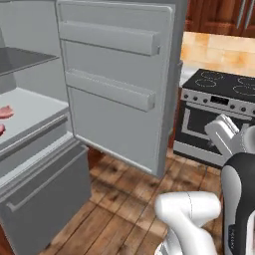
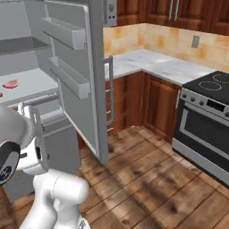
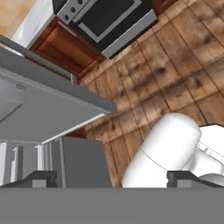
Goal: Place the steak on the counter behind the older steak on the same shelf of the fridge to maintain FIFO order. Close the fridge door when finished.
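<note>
A: The fridge door is seen swung wide open, and two grey bins are counted on its inner face, one above the other.

B: Two pink-red pieces are made out on the pale shelf at the far left. One steak is seen lying flat; a second pink edge is cut off by the frame just nearer, so which of them is the older one cannot be told.

A: From the right base view, a steak is picked out on that same shelf, with another red sliver at the left edge.

B: A darker shelf is noted above, and a grey drawer below.

A: The gripper is shown in the hand view with its two dark fingertips set well apart, and nothing is held between them.

B: One stove is counted at the right, beside the marbled counter. Wooden floor is seen nearer.
</note>
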### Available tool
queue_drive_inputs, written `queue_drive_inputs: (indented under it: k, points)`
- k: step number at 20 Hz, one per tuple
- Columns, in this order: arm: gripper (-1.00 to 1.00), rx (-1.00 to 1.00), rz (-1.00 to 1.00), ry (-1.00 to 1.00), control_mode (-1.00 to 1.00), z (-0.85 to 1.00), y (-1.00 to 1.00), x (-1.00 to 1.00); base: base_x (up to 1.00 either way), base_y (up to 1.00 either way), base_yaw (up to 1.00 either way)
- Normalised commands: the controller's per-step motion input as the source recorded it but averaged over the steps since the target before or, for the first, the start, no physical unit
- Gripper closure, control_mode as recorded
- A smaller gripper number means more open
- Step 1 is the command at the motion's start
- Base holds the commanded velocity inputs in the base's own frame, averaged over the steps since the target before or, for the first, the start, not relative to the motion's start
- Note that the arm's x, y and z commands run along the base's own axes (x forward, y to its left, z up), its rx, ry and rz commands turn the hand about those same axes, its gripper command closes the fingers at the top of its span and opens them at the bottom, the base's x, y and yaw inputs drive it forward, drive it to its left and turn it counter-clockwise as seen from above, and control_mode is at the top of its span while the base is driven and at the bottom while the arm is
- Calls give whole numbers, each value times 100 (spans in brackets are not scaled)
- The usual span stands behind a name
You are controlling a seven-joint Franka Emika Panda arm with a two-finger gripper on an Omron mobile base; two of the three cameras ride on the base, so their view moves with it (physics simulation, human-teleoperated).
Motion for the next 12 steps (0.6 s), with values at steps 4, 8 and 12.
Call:
queue_drive_inputs:
  k: [4,8,12]
  points:
    - [-100,0,0,0,100,0,0,0,10,-99,-46]
    - [-100,0,0,0,100,0,0,0,44,-99,-22]
    - [-100,0,0,0,100,0,0,0,81,-77,-8]
